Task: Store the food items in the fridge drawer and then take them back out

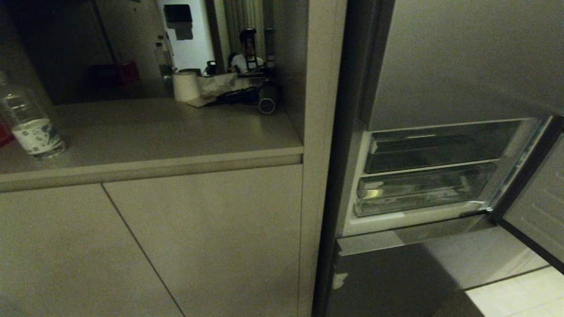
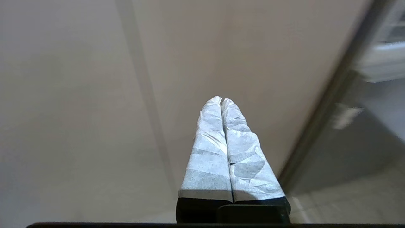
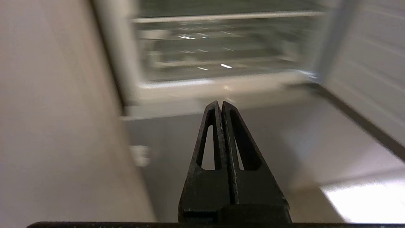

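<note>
With my left end effector (image 2: 221,100) and right end effector (image 3: 220,104) both closed and empty, the fridge drawer (image 1: 423,190) sits right, apparently pushed in; no food visible, storing not begun.

Right gripper (image 3: 221,104): black fingers pressed together, nothing between. Beyond tips: blurred open fridge compartment, clear fridge drawer (image 3: 221,60) behind white sill (image 3: 218,84). Below tips: grey steel panel (image 3: 177,152). To one side: beige cabinet face (image 3: 53,120). To other side: open door (image 3: 373,63), bright floor patch (image 3: 364,199).
</note>
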Tool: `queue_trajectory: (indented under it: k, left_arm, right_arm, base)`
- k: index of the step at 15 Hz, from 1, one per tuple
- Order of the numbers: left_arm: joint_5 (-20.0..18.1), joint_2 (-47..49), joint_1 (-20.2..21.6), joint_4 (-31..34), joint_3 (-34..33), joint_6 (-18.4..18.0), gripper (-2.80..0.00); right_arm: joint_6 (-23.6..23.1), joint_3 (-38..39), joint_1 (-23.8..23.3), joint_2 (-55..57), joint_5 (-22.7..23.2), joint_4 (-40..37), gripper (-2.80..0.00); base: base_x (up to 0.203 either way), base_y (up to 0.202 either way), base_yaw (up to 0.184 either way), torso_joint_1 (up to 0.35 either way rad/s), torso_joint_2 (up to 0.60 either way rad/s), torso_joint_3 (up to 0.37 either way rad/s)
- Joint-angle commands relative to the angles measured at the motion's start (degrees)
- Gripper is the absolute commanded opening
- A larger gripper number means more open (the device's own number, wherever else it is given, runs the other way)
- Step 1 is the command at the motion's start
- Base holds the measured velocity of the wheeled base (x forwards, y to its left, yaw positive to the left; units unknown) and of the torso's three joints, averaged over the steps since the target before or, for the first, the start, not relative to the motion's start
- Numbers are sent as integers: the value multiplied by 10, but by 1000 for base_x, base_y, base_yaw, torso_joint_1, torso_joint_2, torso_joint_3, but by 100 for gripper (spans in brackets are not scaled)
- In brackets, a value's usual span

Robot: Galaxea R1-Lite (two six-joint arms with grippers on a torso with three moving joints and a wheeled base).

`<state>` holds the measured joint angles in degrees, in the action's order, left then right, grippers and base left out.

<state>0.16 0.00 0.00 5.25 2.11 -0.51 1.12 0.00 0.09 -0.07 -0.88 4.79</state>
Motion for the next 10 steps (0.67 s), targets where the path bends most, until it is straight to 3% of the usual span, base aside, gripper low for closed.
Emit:
queue_trajectory:
  k: [1, 6, 10]
  left_arm:
    - [0, 0, 0, 0, 0, -1, -280]
    - [0, 0, 0, 0, 0, -1, -280]
    - [0, 0, 0, 0, 0, -1, -280]
  right_arm:
    - [1, 18, 0, 0, 0, 0, -280]
    - [1, 18, 0, 0, 0, 0, -280]
    - [1, 18, 0, 0, 0, 0, -280]
  base:
    - [2, -6, 172, 2, 3, -2]
    - [2, -7, 155, 1, 3, 3]
    - [1, -1, 14, -121, 295, 157]
